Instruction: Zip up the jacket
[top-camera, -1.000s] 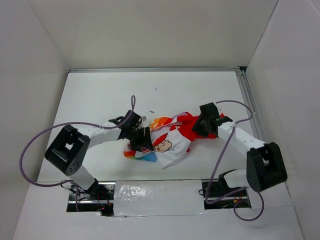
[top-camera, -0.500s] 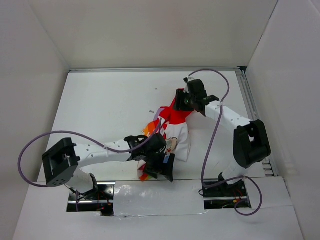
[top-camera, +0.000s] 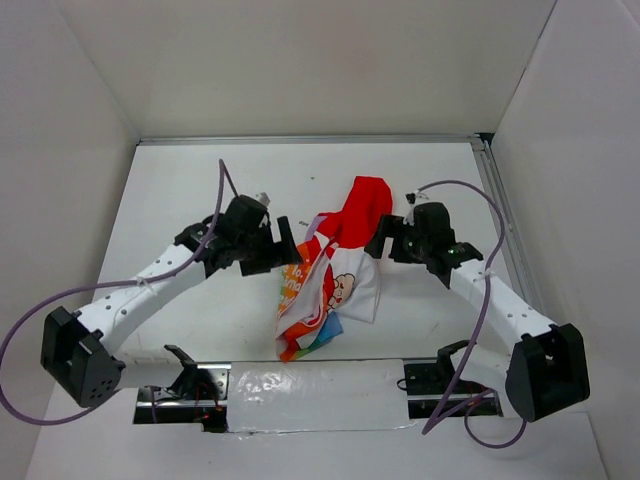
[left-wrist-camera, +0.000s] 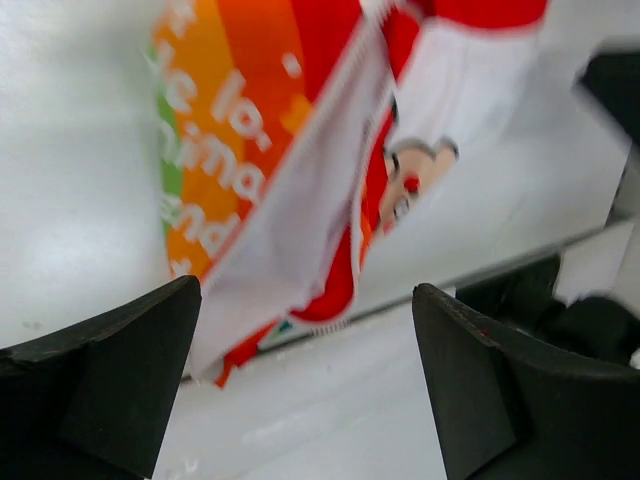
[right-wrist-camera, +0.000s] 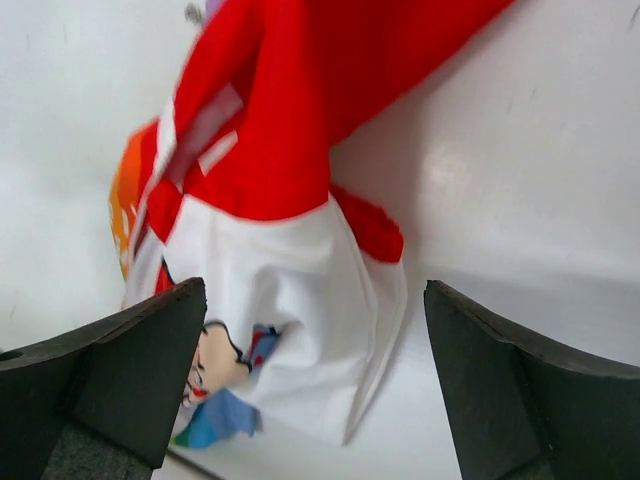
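Note:
The jacket (top-camera: 335, 270) lies crumpled in a long strip on the white table, with its red end far and its rainbow end near the front edge. My left gripper (top-camera: 283, 250) is open just left of it, nothing between the fingers. My right gripper (top-camera: 384, 240) is open just right of the red part and holds nothing. The left wrist view looks down on orange lettered stripes and a cartoon face of the jacket (left-wrist-camera: 260, 130) past the open left gripper (left-wrist-camera: 305, 290). The right wrist view shows red and white jacket fabric (right-wrist-camera: 290, 120) beyond the open right gripper (right-wrist-camera: 312, 290). I cannot make out the zipper.
A metal rail (top-camera: 495, 200) runs along the table's right and back edges. A foil-taped strip (top-camera: 310, 385) lies at the near edge between the arm bases. White walls close in on three sides.
Both grippers have opened and let go of the jacket, which now lies stretched front to back. The left gripper has moved from the near edge up and left; the right has mainly risen.

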